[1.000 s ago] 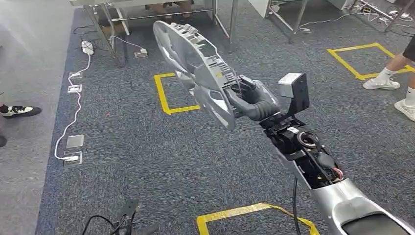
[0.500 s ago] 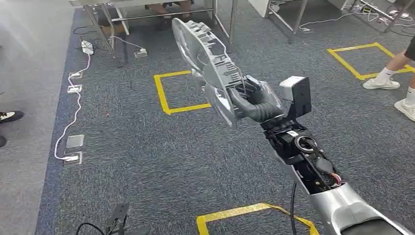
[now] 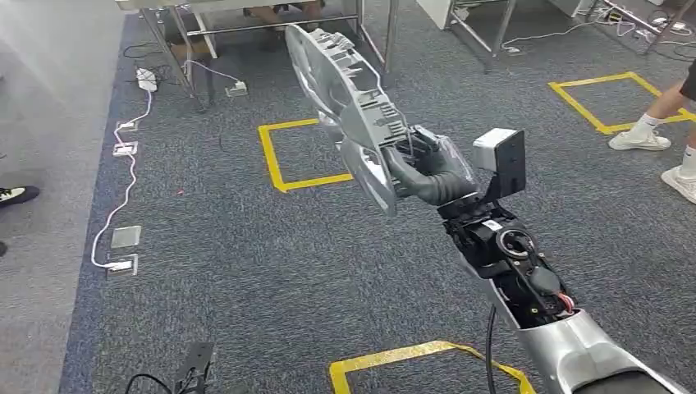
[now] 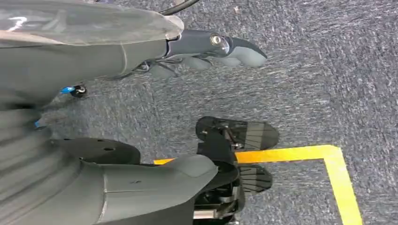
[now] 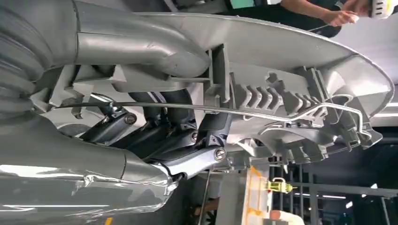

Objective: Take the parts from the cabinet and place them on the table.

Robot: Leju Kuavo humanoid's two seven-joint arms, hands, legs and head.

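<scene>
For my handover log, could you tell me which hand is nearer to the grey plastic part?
Right. The right hand grips the grey plastic part out in front; the left hand hangs low over the carpet, apart from it.

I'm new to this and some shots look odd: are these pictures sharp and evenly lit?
Head view: sharp, with pale glare washing the floor at the upper left. Right wrist view: the grey part is crisp, the background dim. Left wrist view: the left hand close up looks soft, the carpet streaky.

Pale grey ribbed part (image 3: 349, 107) w/ silver wire, gripped in dark grey fingers (image 3: 418, 168) of right hand (image 3: 431, 171); beyond fingers, blue-grey flecked carpet (image 3: 246, 246), yellow tape squares (image 3: 279, 156).
</scene>
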